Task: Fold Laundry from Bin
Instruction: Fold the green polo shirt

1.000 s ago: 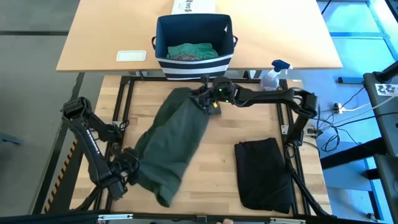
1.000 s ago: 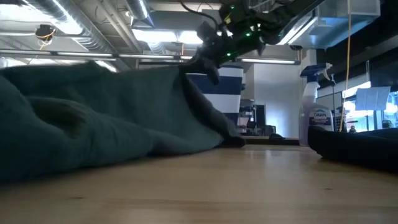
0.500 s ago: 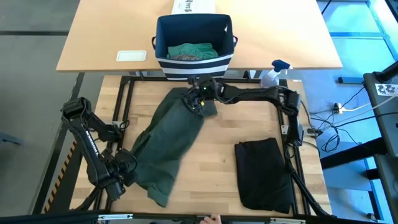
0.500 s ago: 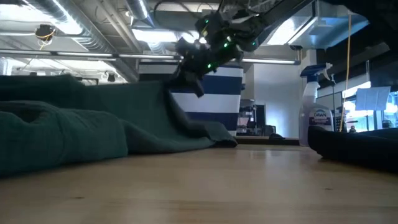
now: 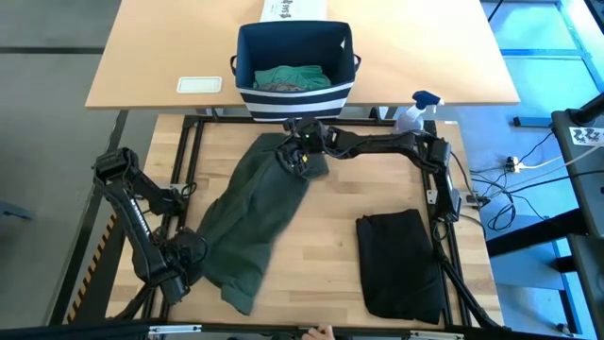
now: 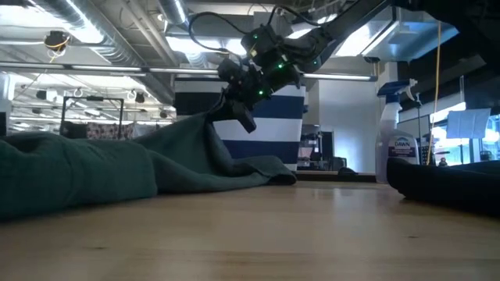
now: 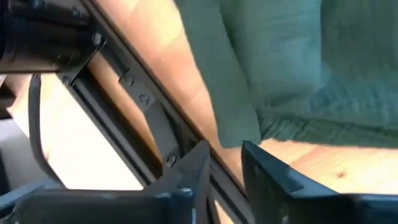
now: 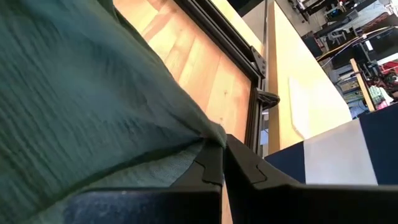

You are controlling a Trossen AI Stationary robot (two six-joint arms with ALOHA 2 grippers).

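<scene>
Wooden table (image 5: 330,203) – dark green garment (image 5: 255,222) sprawled, black garment (image 5: 401,264) folded.

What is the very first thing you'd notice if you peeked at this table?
The big dark green garment sprawled slantwise across the wooden table, with the right gripper pinching its far end near the striped bin. The left gripper sits at the table's near left corner, its fingers slightly apart just off the cloth's edge. A folded black garment lies near the right side.
</scene>
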